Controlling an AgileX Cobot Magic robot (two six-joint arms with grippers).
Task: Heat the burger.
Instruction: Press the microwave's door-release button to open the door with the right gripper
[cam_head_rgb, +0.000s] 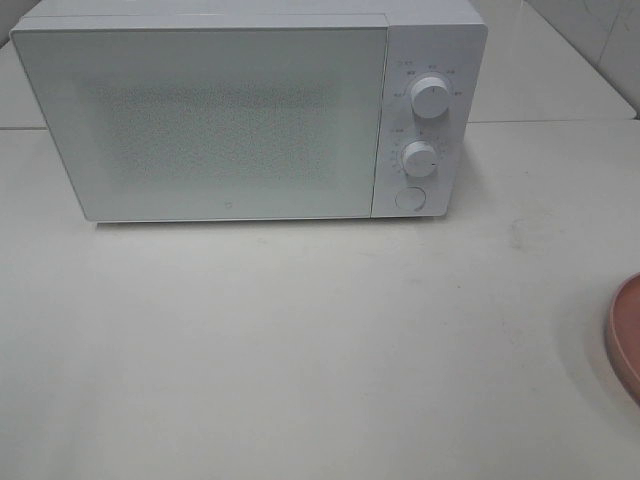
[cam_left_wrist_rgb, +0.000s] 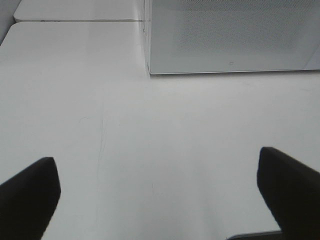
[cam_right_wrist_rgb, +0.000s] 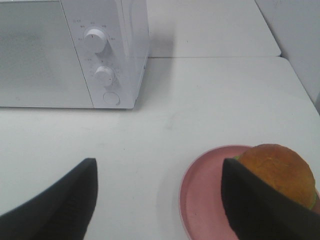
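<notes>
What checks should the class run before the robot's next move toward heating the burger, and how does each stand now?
1. Microwave door open: not ok, it is shut.
2. Space inside free: cannot tell, the door hides it.
3. Burger sitting on the pink plate: ok.
4. Left gripper open, nothing between its jaws: ok.
5. Right gripper open: ok.
6. Burger between the right jaws: not ok, it lies beside one of them, outside the gap.

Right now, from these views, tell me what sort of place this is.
Likely a kitchen-style test bench: a white microwave with two dials, a burger on a pink plate, all on a plain white table.
</notes>
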